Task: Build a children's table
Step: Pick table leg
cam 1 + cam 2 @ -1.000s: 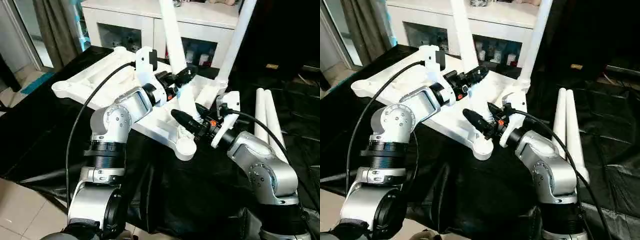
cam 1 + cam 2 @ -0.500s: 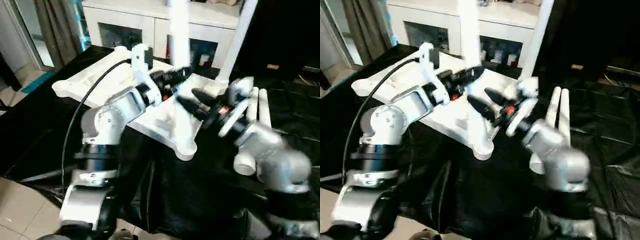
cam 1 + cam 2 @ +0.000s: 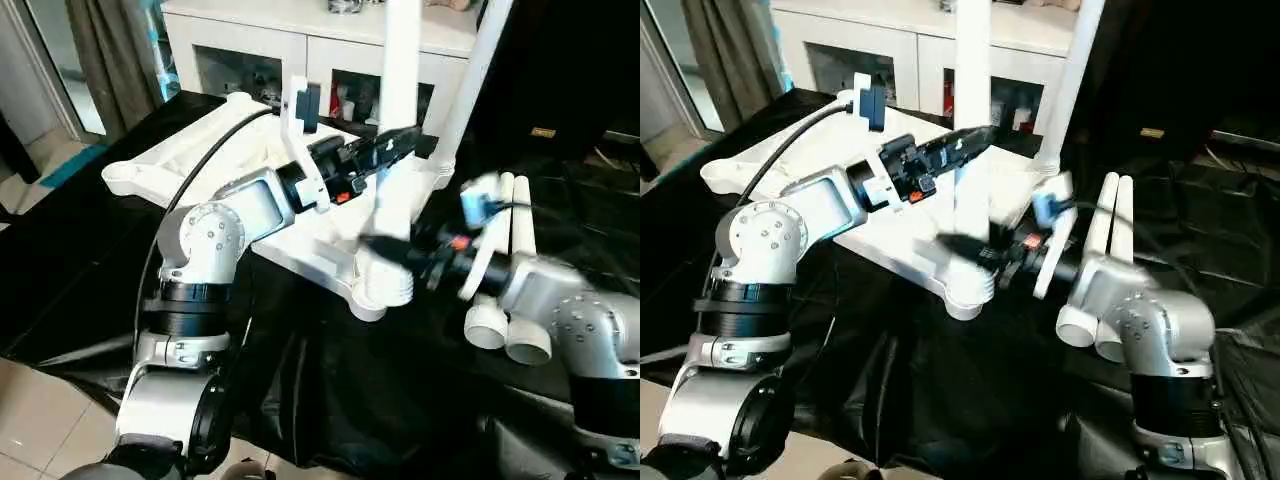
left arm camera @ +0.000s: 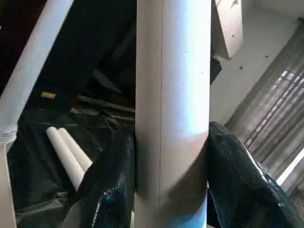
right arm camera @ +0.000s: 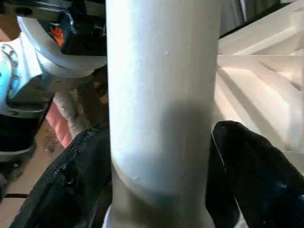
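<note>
children's table point(image 3: 200, 160) | my leg point(image 3: 400, 110) now upright, was tilted | left gripper point(image 4: 171, 190) clamps it | right gripper point(image 5: 161, 190) straddles its base, unclamped

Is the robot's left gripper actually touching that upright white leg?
Touching. In the left wrist view both black fingers press against the sides of the leg, with no gap.
</note>
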You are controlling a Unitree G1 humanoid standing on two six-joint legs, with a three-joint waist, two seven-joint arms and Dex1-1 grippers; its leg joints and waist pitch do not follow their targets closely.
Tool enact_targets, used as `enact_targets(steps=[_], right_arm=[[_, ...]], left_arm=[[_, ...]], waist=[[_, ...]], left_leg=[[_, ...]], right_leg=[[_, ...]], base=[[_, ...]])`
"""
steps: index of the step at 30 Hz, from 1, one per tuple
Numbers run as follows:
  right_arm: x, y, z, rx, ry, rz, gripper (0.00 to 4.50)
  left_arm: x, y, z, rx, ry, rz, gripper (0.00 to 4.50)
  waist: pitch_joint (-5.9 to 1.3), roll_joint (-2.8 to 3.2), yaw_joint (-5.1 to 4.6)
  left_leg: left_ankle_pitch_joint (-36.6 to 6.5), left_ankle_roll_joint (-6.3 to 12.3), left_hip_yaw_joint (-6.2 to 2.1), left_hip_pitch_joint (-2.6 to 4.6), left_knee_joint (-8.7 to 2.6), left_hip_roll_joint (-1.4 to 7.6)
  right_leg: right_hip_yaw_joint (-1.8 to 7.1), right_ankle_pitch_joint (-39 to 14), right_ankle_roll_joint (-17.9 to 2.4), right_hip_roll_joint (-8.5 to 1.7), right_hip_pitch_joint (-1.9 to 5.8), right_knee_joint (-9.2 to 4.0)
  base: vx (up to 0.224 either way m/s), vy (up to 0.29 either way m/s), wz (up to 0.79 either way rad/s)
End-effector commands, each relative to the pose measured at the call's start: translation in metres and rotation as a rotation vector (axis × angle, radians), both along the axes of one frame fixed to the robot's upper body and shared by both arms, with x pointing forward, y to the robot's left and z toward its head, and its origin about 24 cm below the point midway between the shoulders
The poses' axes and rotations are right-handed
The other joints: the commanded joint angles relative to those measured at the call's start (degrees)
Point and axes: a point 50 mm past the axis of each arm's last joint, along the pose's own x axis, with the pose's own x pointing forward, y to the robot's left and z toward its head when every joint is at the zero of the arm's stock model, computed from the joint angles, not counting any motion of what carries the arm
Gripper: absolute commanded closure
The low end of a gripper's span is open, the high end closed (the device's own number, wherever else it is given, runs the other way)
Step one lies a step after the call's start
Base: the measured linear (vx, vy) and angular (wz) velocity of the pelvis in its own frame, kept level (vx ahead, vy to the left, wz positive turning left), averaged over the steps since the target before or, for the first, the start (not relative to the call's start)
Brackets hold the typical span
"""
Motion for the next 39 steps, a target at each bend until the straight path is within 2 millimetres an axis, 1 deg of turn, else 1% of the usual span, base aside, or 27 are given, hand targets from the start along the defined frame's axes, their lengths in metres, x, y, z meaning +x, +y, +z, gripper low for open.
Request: enact_targets(steps=[1,2,4,7,9,11,12,13,15,16,17,19,21,23,24,25,27,28,29,31,32,34,35,36,37,38,39], right_arm=[[-0.002,0.0,0.004,0.002,0.003,0.037,1.17],[-0.003,0.001,0.004,0.003,0.008,0.048,1.2],[-0.003,0.001,0.005,0.01,0.01,0.057,1.47],[-0.003,0.002,0.006,0.016,0.008,0.062,1.67],[-0.003,0.004,0.006,0.011,-0.014,0.057,1.9],[0.0,0.007,0.005,-0.006,-0.042,0.028,2.1],[0.001,0.008,0.005,-0.016,-0.053,0.01,2.1],[0.001,0.008,0.005,-0.016,-0.053,0.01,2.19],[0.008,0.012,0.005,-0.052,-0.091,-0.052,2.4],[0.009,0.012,0.005,-0.059,-0.095,-0.064,2.44],[0.011,0.014,0.005,-0.076,-0.11,-0.083,2.47],[0.013,0.016,0.005,-0.089,-0.119,-0.097,2.5],[0.015,0.018,0.005,-0.103,-0.131,-0.109,2.53],[0.016,0.019,0.005,-0.118,-0.143,-0.117,2.53],[0.016,0.02,0.005,-0.124,-0.147,-0.119,2.53],[0.017,0.02,0.004,-0.13,-0.15,-0.119,2.53],[0.017,0.021,0.004,-0.136,-0.154,-0.122,2.53],[0.017,0.022,0.004,-0.138,-0.155,-0.123,2.53],[0.017,0.022,0.004,-0.14,-0.157,-0.125,2.53],[0.018,0.022,0.004,-0.145,-0.16,-0.127,2.53],[0.018,0.022,0.004,-0.149,-0.163,-0.129,2.53],[0.019,0.022,0.004,-0.159,-0.173,-0.135,2.54],[0.02,0.022,0.006,-0.183,-0.214,-0.139,2.54],[0.019,0.022,0.007,-0.171,-0.232,-0.129,2.54],[0.018,0.023,0.009,-0.142,-0.237,-0.114,2.19],[0.018,0.023,0.01,-0.132,-0.236,-0.11,2.19],[0.018,0.022,0.01,-0.107,-0.211,-0.107,1.98]], left_arm=[[-0.004,-0.001,0.013,-0.028,-0.058,-0.03,2.66],[-0.004,0.0,0.014,-0.037,-0.06,-0.037,2.66],[-0.006,0.001,0.014,-0.034,-0.07,-0.046,2.66],[-0.006,0.001,0.014,-0.033,-0.07,-0.044,2.66],[-0.005,0.002,0.013,-0.024,-0.074,-0.029,2.66],[-0.004,0.002,0.011,-0.004,-0.083,-0.007,2.66],[-0.004,0.001,0.01,0.003,-0.086,0.001,2.66],[-0.004,0.001,0.01,0.003,-0.086,0.001,2.66],[0.0,-0.001,0.006,0.075,-0.106,0.068,2.66],[0.001,-0.002,0.004,0.097,-0.112,0.084,2.1],[0.004,-0.005,0.001,0.133,-0.107,0.118,1.96],[0.006,-0.007,0.0,0.137,-0.094,0.135,1.94],[0.009,-0.009,-0.002,0.167,-0.097,0.186,1.71],[0.012,-0.01,-0.005,0.194,-0.095,0.22,1.59],[0.013,-0.01,-0.006,0.2,-0.096,0.228,1.87],[0.013,-0.011,-0.008,0.218,-0.096,0.231,1.98],[0.012,-0.012,-0.011,0.235,-0.093,0.228,2.11],[0.012,-0.013,-0.011,0.236,-0.089,0.225,2.11],[0.012,-0.012,-0.011,0.233,-0.083,0.236,2.43],[0.013,-0.011,-0.011,0.227,-0.078,0.25,2.44],[0.014,-0.01,-0.01,0.223,-0.078,0.259,2.47],[0.016,-0.009,-0.009,0.203,-0.077,0.27,2.59],[0.015,-0.007,-0.007,0.192,-0.083,0.259,2.59],[0.015,-0.007,-0.006,0.189,-0.085,0.249,2.59],[0.014,-0.007,-0.005,0.187,-0.092,0.231,2.62],[0.013,-0.007,-0.005,0.186,-0.094,0.226,2.62],[0.013,-0.007,-0.004,0.188,-0.099,0.216,2.62]], waist=[[-4.12,-0.9,0.24],[-4.14,-0.92,0.25],[-4.16,-1.05,0.29],[-4.12,-1.02,0.31],[-4.11,-0.88,0.31],[-4.12,-0.96,0.27],[-4.11,-0.8,0.3],[-4.08,-0.84,0.22],[-4.04,-0.84,0.1],[-4.08,-0.87,0.04],[-4.12,-0.84,0.09],[-4.11,-0.84,0.0],[-4.17,-0.81,0.09],[-4.18,-0.87,0.06],[-4.19,-0.91,0.03],[-4.2,-0.94,0.08],[-4.2,-0.84,0.07],[-4.19,-0.92,0.02],[-4.18,-0.89,0.03],[-4.14,-0.86,-0.03],[-4.15,-0.96,-0.01],[-4.18,-0.94,0.02],[-4.19,-1.1,0.0],[-4.18,-1.08,-0.01],[-4.15,-0.96,0.01],[-4.15,-0.99,-0.04],[-4.12,-0.88,-0.02]], left_leg=[[-5.27,1.55,-2.1,0.82,-3.54,3.82],[-5.05,1.51,-2.09,0.8,-3.53,3.8],[-4.61,1.79,-2.04,0.73,-3.5,3.81],[-4.55,1.8,-2.0,0.69,-3.44,3.71],[-4.7,1.51,-2.07,0.72,-3.49,3.79],[-4.86,1.26,-2.07,0.69,-3.52,3.8],[-5.03,1.17,-2.09,0.71,-3.52,3.81],[-5.2,1.01,-2.11,0.67,-3.56,3.83],[-5.31,0.68,-2.17,0.77,-3.69,3.91],[-5.37,0.43,-2.15,0.81,-3.7,3.9],[-5.31,0.49,-2.14,0.79,-3.67,3.88],[-5.19,0.34,-2.16,0.77,-3.68,3.93],[-5.1,0.51,-2.17,0.81,-3.67,3.93],[-4.82,0.77,-2.13,0.71,-3.63,3.82],[-4.84,0.77,-2.14,0.67,-3.61,3.83],[-4.67,0.91,-2.13,0.62,-3.58,3.76],[-4.74,1.05,-2.11,0.66,-3.55,3.78],[-4.75,1.08,-2.09,0.66,-3.54,3.79],[-4.8,1.1,-2.12,0.68,-3.56,3.81],[-5.12,1.1,-2.15,0.72,-3.59,3.87],[-5.14,1.17,-2.11,0.68,-3.53,3.8],[-4.93,1.36,-2.08,0.63,-3.48,3.77],[-4.8,1.36,-2.08,0.68,-3.49,3.82],[-4.68,1.35,-2.06,0.62,-3.45,3.77],[-4.86,1.45,-2.07,0.68,-3.49,3.77],[-5.1,1.49,-2.09,0.68,-3.5,3.81],[-5.1,1.57,-2.09,0.73,-3.52,3.82]], right_leg=[[3.75,-13.63,-7.03,-6.26,2.97,-4.7],[3.78,-12.81,-7.28,-6.21,2.95,-4.57],[3.8,-11.99,-7.52,-6.32,2.96,-4.48],[3.78,-12.69,-7.25,-6.28,2.93,-4.57],[3.77,-13.16,-6.93,-6.25,2.86,-4.58],[3.77,-13.22,-6.77,-6.3,2.87,-4.59],[3.78,-13.35,-6.72,-6.33,2.8,-4.62],[3.79,-13.55,-6.6,-6.33,2.79,-4.68],[3.8,-13.28,-6.52,-6.27,2.71,-4.67],[3.86,-13.14,-6.39,-6.27,2.79,-4.56],[3.88,-12.92,-6.3,-6.37,2.88,-4.56],[3.91,-12.4,-6.42,-6.28,2.77,-4.52],[3.91,-11.62,-6.53,-6.29,2.88,-4.44],[3.87,-10.66,-6.64,-6.23,2.93,-4.4],[3.91,-10.5,-6.59,-6.24,3.01,-4.31],[3.92,-10.44,-6.51,-6.28,3.05,-4.35],[3.89,-11.13,-6.47,-6.34,2.97,-4.4],[3.87,-11.05,-6.56,-6.27,2.95,-4.4],[3.85,-11.08,-6.72,-6.32,2.96,-4.38],[3.84,-11.25,-6.85,-6.27,2.94,-4.41],[3.85,-11.4,-7.06,-6.3,2.98,-4.43],[3.87,-11.2,-7.11,-6.33,2.98,-4.42],[3.82,-11.13,-7.1,-6.32,2.94,-4.38],[3.85,-11.02,-7.07,-6.28,2.94,-4.33],[3.83,-11.26,-7.12,-6.3,2.91,-4.37],[3.84,-11.39,-7.17,-6.31,2.93,-4.38],[3.85,-11.31,-7.25,-6.3,2.92,-4.38]], base=[[0.0,0.0,0.0],[0.0,0.0,0.0],[0.0,0.0,0.0],[0.0,0.0,0.0],[0.0,0.0,0.0],[0.0,0.0,0.0],[0.0,0.0,0.0],[0.0,0.0,0.0],[0.0,0.0,0.0],[0.0,0.0,0.0],[0.0,0.0,0.0],[0.0,0.0,0.0],[0.0,0.0,0.0],[0.0,0.0,0.0],[0.0,0.0,0.0],[0.0,0.0,0.0],[0.0,0.0,0.0],[0.0,0.0,0.0],[0.0,0.0,0.0],[0.0,0.0,0.0],[0.0,0.0,0.0],[0.0,0.0,0.0],[0.0,0.0,0.0],[0.0,0.0,0.0],[0.0,0.0,0.0],[0.0,0.0,0.0],[0.0,0.0,0.0]])
